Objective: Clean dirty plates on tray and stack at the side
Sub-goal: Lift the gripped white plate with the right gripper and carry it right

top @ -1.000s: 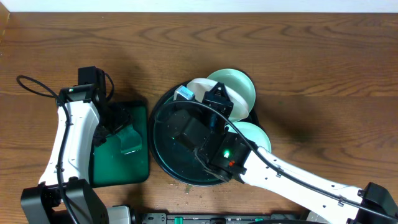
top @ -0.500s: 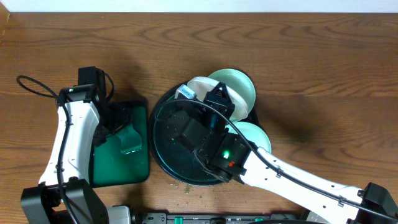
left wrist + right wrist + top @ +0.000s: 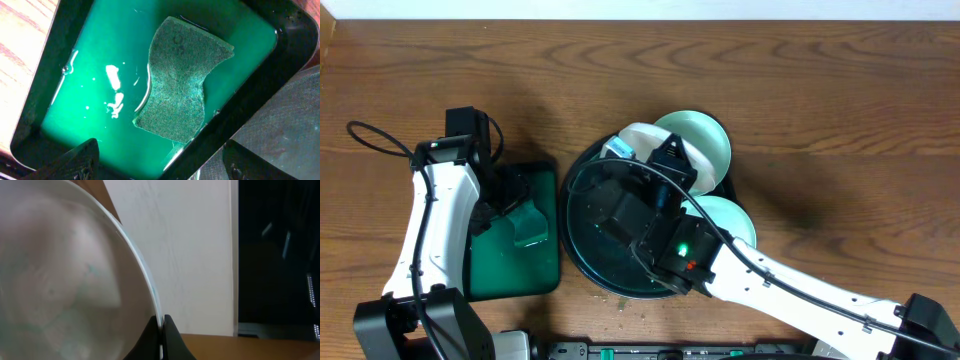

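- Overhead: the right arm reaches from near right across the round black basin (image 3: pixel 582 240). The right gripper (image 3: pixel 636 156) is at the far rim with a white plate (image 3: pixel 640 136). The left arm bends over the tub (image 3: pixel 548 180) on the left.
- Left wrist: the left gripper (image 3: pixel 170 162) is spread wide above a sponge (image 3: pixel 182 80) lying in green water.
- Right wrist: the fingers pinch the plate's rim.

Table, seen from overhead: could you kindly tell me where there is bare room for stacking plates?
Bare wood runs along the table's far side, and right of the mint plates. It is crowded between the sponge tray and the round black tray, and in front, under the right arm.
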Robot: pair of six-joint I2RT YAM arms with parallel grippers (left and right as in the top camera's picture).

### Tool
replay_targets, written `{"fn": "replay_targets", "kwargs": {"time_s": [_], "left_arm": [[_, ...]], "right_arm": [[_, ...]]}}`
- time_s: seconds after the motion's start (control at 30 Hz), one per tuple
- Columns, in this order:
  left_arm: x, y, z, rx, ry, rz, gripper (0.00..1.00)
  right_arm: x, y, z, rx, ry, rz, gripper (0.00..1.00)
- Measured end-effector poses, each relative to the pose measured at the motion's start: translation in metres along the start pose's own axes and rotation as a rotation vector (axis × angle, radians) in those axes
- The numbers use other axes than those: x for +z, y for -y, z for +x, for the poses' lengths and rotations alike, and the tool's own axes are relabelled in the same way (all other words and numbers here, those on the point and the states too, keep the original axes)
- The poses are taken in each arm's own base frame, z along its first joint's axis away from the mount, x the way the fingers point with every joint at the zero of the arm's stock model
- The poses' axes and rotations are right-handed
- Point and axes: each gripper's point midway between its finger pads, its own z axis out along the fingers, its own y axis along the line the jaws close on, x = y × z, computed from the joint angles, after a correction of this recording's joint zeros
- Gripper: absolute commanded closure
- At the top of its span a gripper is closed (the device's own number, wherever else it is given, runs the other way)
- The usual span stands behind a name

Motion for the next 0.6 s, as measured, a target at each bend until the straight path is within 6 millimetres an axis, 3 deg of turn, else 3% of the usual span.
{"fn": "replay_targets", "kwargs": {"time_s": [0.33,0.6], "left_arm": [[0.0,0.0,0.001,0.0,-0.003,-0.002,0.2],[0.0,-0.001,0.001,0.0,-0.005,-0.003,0.2]], "right_arm": [[-0.005,-0.012,-0.007,0.045,0.028,-0.039,0.99],[-0.011,-0.044,-0.009,0.132,0.057,-0.189,0.99]]}}
